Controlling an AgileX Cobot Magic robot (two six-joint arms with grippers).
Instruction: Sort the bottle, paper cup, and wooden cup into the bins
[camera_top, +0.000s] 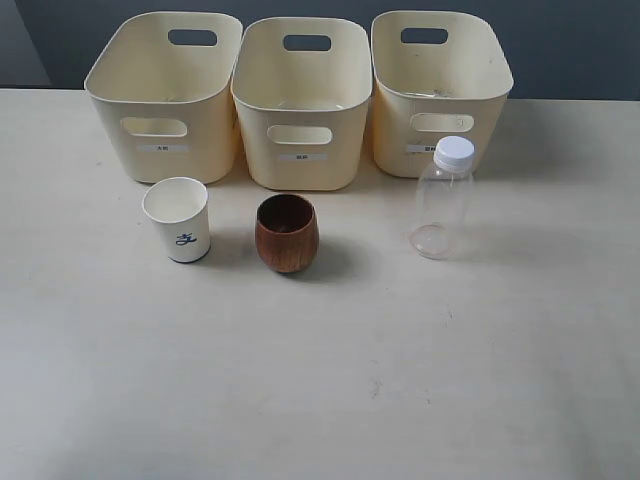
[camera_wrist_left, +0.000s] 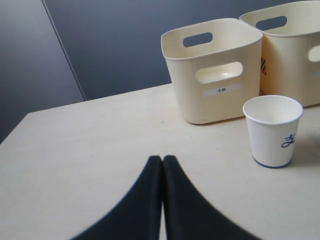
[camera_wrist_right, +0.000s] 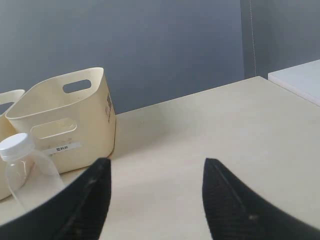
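Sitting in a row on the table (camera_top: 320, 400) are the paper cup (camera_top: 178, 219) on the left, the wooden cup (camera_top: 287, 233) in the middle and the bottle (camera_top: 441, 198) on the right, and none of them has been sorted yet. Behind them, at the far side, stand the three bins (camera_top: 301, 100), side by side and touching or nearly so. The left gripper (camera_wrist_left: 163, 161) has its two black fingers pressed together with nothing between them, and the paper cup stands off to one side of it. The right gripper (camera_wrist_right: 156, 167) has its fingers spread wide apart, holding nothing, and the bottle is just past one finger. I think lots could go wrong from here. The paper cup is light and soft, so a hard squeeze could crush it, and a bump could tip it over. The bottle is tall, thin and looks empty, so a knock from a finger could make it fall and roll away. The bins all look the same, and the small labels are hard to read, so a thing could land in the wrong one.
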